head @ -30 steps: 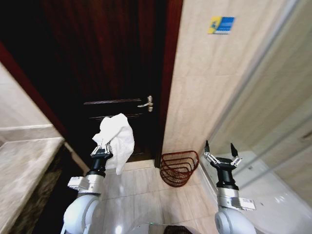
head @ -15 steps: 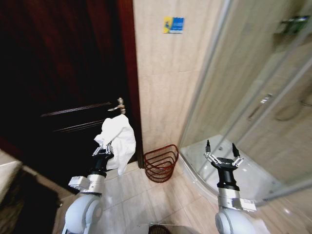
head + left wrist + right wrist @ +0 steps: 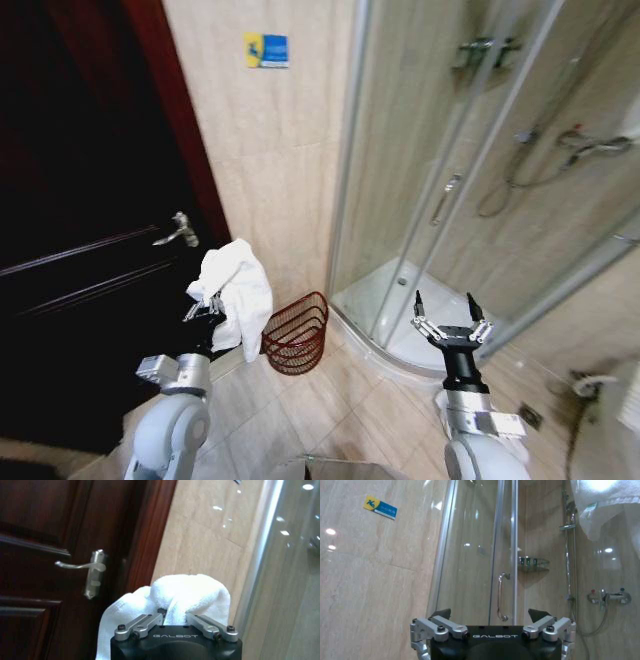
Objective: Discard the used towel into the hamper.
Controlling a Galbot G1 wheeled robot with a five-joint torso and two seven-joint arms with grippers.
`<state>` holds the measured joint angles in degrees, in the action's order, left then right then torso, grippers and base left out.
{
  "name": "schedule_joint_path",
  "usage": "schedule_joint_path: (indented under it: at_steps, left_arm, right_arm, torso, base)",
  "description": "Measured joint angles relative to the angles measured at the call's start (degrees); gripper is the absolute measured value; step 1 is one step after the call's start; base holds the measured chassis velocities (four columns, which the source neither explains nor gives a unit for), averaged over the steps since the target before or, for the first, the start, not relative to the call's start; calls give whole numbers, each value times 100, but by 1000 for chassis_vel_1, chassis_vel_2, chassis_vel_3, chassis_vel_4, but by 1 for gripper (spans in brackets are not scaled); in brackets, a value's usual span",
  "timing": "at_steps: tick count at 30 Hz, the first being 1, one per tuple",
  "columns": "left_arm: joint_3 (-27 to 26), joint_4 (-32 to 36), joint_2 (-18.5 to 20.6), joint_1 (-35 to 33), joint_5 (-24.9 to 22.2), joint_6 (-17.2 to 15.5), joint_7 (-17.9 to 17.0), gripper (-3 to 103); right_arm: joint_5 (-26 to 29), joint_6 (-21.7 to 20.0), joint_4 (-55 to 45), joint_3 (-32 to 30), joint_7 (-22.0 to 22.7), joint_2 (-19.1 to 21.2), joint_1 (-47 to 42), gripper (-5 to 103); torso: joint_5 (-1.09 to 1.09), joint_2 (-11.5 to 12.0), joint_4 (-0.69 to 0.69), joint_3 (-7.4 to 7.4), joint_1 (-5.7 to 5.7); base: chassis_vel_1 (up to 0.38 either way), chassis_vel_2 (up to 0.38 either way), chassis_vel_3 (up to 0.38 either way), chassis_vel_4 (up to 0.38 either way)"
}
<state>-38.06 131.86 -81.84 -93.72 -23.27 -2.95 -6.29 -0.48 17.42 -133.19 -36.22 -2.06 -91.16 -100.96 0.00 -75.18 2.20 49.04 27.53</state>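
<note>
A crumpled white towel [image 3: 235,290] hangs from my left gripper [image 3: 207,306], which is shut on it at chest height in front of the dark door. From the left wrist view the towel [image 3: 186,594] bulges up between the closed fingers [image 3: 140,624]. On the tiled floor stands the hamper [image 3: 297,333], a reddish-brown wire basket against the beige wall, just right of and below the towel. My right gripper [image 3: 444,315] is held up open and empty before the shower; its spread fingers [image 3: 440,624] show in the right wrist view.
A dark wooden door [image 3: 70,210] with a metal handle [image 3: 176,231] stands on the left. A glass shower enclosure [image 3: 450,180] with a white tray [image 3: 395,310] fills the right side. Another white towel [image 3: 600,502] hangs high by the shower.
The whole view has swung to the right: door and hamper slid left in the picture and the shower came into sight. Both arms keep their pose, the towel still held.
</note>
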Motion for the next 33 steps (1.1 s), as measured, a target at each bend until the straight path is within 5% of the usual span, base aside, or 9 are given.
schedule_joint_path:
  at_steps: [15,23,33]
  left_arm:
    - [141,-937,655,-212,-17,456,301,4]
    - [20,-764,1204,-539,-1115,-86,609,4]
    - [95,-1128,1465,-375,-1055,-67,588,4]
  right_arm:
    - [-309,-182,-249,-11,8,-96,604,100]
    - [-391,-429,-483,26,-76,-101,995,100]
    - [-601,26,-496,-31,-96,-101,647,100]
  torso:
    - [-2,0,2,0,0]
    - [-1,0,2,0,0]
    - [-1,0,2,0,0]
  base:
    - [0,0,0,0]
    - [0,0,0,0]
    - [0,0,0,0]
